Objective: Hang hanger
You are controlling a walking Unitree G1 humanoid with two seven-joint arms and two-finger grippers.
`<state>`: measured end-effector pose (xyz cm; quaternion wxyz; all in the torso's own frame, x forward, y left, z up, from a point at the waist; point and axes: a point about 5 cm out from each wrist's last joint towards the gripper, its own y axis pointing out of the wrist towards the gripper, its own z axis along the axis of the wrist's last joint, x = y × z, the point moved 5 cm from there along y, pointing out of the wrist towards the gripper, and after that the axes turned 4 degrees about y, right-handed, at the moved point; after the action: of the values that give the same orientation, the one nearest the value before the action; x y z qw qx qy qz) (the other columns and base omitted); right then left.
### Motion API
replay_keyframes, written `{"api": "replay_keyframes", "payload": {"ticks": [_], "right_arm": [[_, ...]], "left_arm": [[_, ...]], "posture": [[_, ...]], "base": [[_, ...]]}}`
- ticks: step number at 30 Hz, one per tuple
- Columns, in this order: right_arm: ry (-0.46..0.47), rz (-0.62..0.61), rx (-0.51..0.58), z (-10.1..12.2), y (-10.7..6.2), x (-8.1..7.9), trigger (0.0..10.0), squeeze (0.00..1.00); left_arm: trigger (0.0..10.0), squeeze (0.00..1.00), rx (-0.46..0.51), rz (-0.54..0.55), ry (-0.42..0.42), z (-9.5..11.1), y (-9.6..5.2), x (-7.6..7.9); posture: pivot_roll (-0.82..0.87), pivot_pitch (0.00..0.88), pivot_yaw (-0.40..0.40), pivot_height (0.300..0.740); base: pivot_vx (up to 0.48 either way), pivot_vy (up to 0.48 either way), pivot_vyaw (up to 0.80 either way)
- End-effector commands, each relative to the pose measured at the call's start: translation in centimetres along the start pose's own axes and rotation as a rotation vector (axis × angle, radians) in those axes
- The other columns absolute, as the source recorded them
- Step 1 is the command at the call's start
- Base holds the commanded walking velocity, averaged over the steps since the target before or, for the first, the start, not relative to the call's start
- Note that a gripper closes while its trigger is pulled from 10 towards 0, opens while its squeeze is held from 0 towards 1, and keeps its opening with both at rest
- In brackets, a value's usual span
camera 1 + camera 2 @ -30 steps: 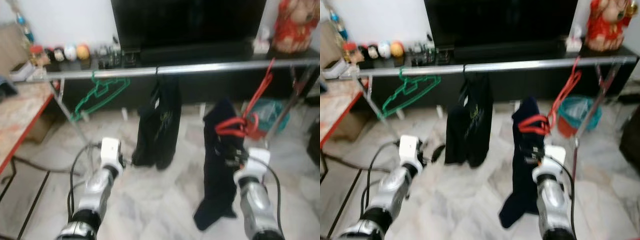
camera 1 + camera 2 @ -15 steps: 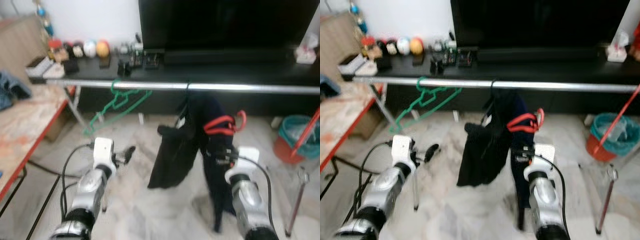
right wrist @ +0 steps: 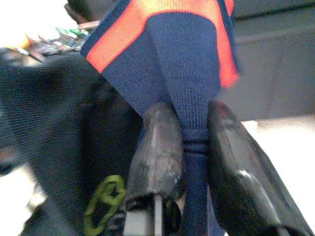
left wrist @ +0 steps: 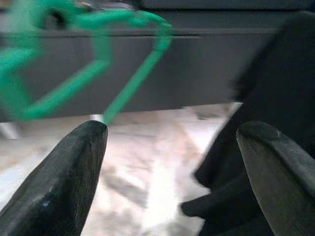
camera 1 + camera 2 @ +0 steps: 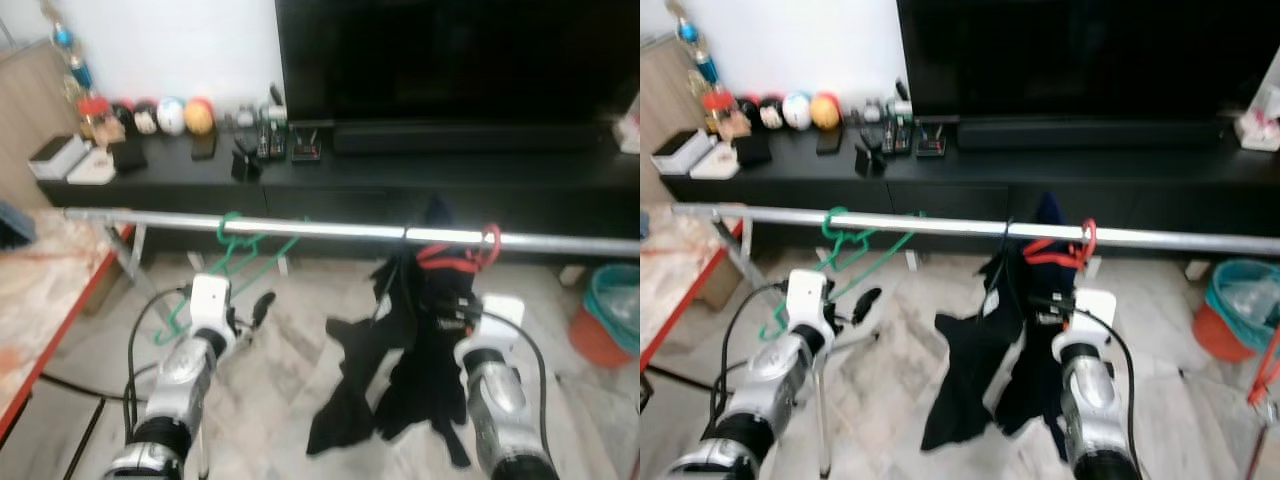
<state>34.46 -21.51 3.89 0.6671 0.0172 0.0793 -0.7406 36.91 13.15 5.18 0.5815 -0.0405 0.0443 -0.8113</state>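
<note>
A red hanger (image 5: 470, 252) carries a navy garment (image 5: 425, 340) with an orange band (image 3: 162, 29) at its neck. The hanger's hook (image 5: 488, 238) curls over the silver rail (image 5: 300, 229). My right gripper (image 5: 455, 300) is just below the rail, shut on the garment's neck (image 3: 194, 142); both fingers (image 3: 157, 147) pinch the knit. A black garment (image 5: 350, 385) hangs just to its left. Further left, a green hanger (image 5: 240, 250) hangs on the rail. My left gripper (image 5: 262, 303) is open below the green hanger (image 4: 98, 64), holding nothing.
A black TV (image 5: 450, 50) stands on a long black console (image 5: 200, 170) behind the rail, with balls (image 5: 185, 115) and small items on it. A red-edged table (image 5: 40, 310) is at the left. A teal and orange bucket (image 5: 612, 320) sits at the right. The marble floor (image 5: 290, 400) lies below.
The view has swung and drawn nearer the rail. My right gripper has carried the red hanger forward until its hook reaches the rail. The left gripper stays open.
</note>
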Motion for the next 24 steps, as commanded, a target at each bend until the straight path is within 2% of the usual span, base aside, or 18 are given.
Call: {"api": "replay_keyframes", "payload": {"ticks": [1, 11, 19, 24], "right_arm": [[0.011, -0.001, 0.038, 0.9, 0.3, -0.3, 10.0, 0.00], [0.010, -0.024, 0.040, 1.4, 0.6, 0.4, 10.0, 0.00], [-0.030, -0.096, -0.029, 1.0, 1.0, 1.9, 10.0, 0.00], [-0.005, -0.123, -0.043, 0.6, 0.8, 2.5, 10.0, 0.00]], "left_arm": [[10.0, 0.00, -0.001, 0.014, 0.014, 0.1, -0.3, -0.8], [10.0, 0.00, -0.012, -0.006, 0.023, -0.1, -0.3, -0.6], [10.0, 0.00, -0.020, -0.026, 0.022, -0.3, -0.3, -0.2], [10.0, 0.00, -0.026, -0.038, 0.025, -0.4, -0.4, 0.1]], "posture": [[-0.04, 0.000, 0.051, 0.740], [-0.04, 0.000, 0.054, 0.740], [-0.04, 0.000, 0.054, 0.740], [-0.04, 0.000, 0.054, 0.740]], "base": [[0.000, 0.000, 0.00], [0.000, 0.000, 0.00], [0.000, 0.000, 0.00], [0.000, 0.000, 0.00]]}}
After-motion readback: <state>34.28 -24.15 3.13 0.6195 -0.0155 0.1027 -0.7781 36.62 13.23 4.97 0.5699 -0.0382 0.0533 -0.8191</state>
